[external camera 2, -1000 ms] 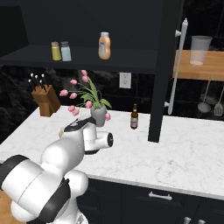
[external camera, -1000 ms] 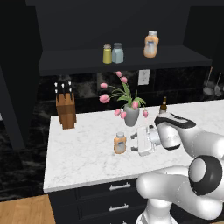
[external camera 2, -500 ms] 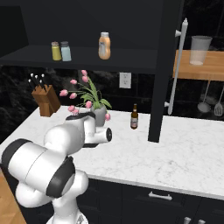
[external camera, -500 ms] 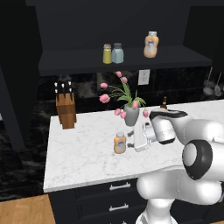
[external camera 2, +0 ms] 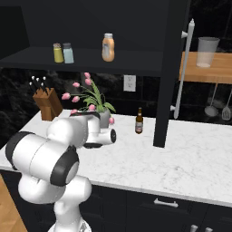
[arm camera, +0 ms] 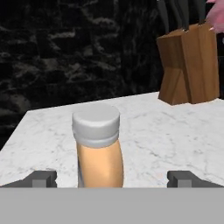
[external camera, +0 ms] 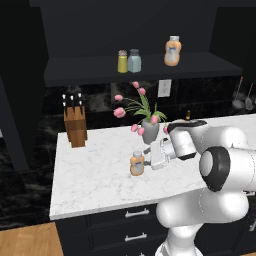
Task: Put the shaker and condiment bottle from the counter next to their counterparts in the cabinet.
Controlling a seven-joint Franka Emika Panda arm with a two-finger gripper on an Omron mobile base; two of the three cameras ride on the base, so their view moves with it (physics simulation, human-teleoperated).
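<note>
On the counter (external camera: 95,170), well back from its front edge, the bottle (external camera: 137,164) stands upright, its grey cap and orange body showing in the hand view between the two fingertips (arm camera: 43,178), which are spread wide with clear gaps either side. So the tool (external camera: 149,161) is open, level with the bottle and just beside it, not yet gripping. Up in the cabinet (external camera: 150,65), the blue-grey shaker (external camera: 134,60) already stands touching or nearly touching the yellow-green one (external camera: 122,61), so that half looks done; the twin bottle (external camera: 172,51) waits alone, well right. Lifting and shelving remain. From the right, the arm hides the counter bottle, and its label is unreadable.
</note>
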